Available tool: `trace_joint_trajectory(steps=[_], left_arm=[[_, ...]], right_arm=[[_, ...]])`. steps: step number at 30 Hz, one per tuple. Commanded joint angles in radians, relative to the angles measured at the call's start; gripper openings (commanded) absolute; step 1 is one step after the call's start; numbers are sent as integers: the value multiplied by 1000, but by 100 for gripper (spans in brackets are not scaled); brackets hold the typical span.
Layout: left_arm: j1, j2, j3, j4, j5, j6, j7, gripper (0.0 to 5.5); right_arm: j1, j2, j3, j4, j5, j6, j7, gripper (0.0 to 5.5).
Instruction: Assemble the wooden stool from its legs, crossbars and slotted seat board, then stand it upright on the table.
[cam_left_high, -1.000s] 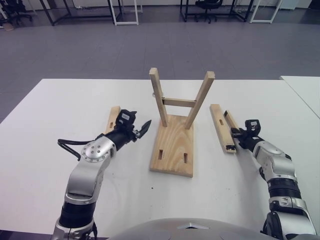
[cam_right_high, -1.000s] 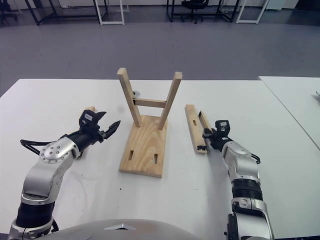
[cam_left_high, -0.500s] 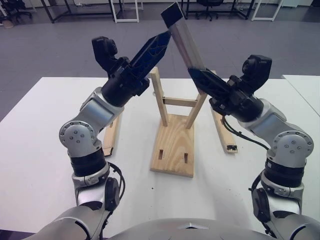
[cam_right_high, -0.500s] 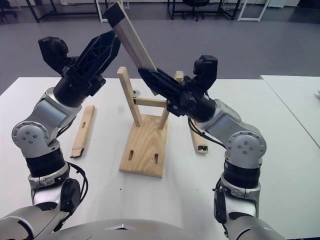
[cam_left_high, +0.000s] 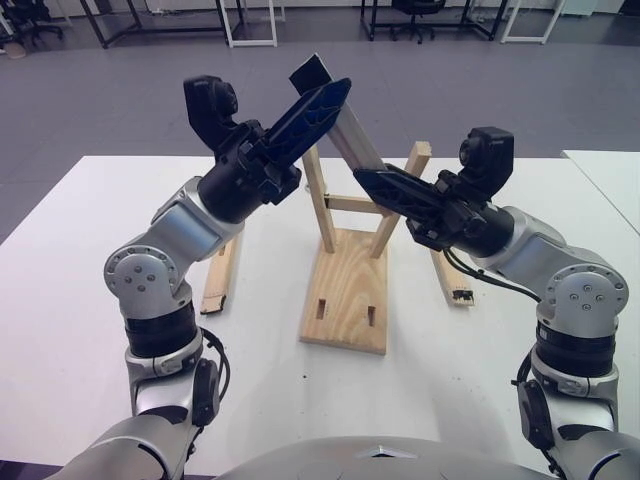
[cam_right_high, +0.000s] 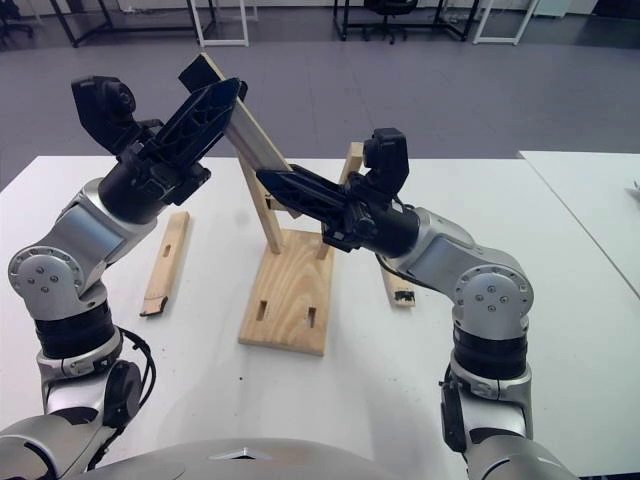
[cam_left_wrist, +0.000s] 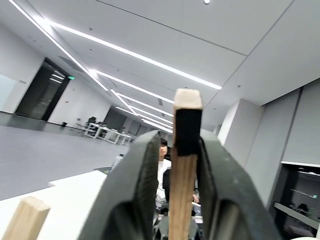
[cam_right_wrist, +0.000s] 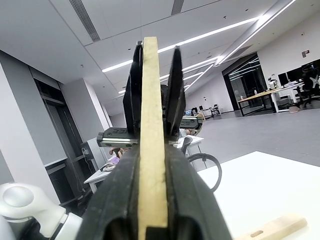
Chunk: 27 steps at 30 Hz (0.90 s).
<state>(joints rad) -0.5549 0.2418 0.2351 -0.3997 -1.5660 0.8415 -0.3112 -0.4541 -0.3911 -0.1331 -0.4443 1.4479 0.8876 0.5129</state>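
Your left gripper (cam_left_high: 335, 98) is closing on one wooden bar (cam_left_high: 353, 148) held by your right gripper, directly above the seat board (cam_left_high: 345, 295).

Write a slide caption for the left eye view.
Left tool closes on a tilted wooden bar held by right tool in the air; the seat board lies on the table, two legs pointing up.

There was one seat board (cam_left_high: 345, 300) with two upright legs (cam_left_high: 320, 205), one crossbar (cam_left_high: 350, 204) and two open slots (cam_left_high: 321, 309). One stick (cam_left_high: 357, 143) hung above it, one loose piece (cam_left_high: 218, 272) lay left of it, and one more piece (cam_left_high: 450, 285) right of it.
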Motion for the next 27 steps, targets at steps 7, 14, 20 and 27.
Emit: trace_joint_trajectory(steps=[7,14,20,27], left_arm=[[39,50,-20,-13,28,-49,-6,45],[377,276,184,26,486,-211,55,39],[367,113,237,362,759,-503,147,39],[334,15,267,520,776,-590,126,39]], right_arm=[[-7,-37,37,6,-43,1,-11,82],[251,-127,18,-24,-231,-22,-13,209],[398,-69,30,125,-495,-192,-18,217],[406,30,12,243,-613,-303,-31,217]])
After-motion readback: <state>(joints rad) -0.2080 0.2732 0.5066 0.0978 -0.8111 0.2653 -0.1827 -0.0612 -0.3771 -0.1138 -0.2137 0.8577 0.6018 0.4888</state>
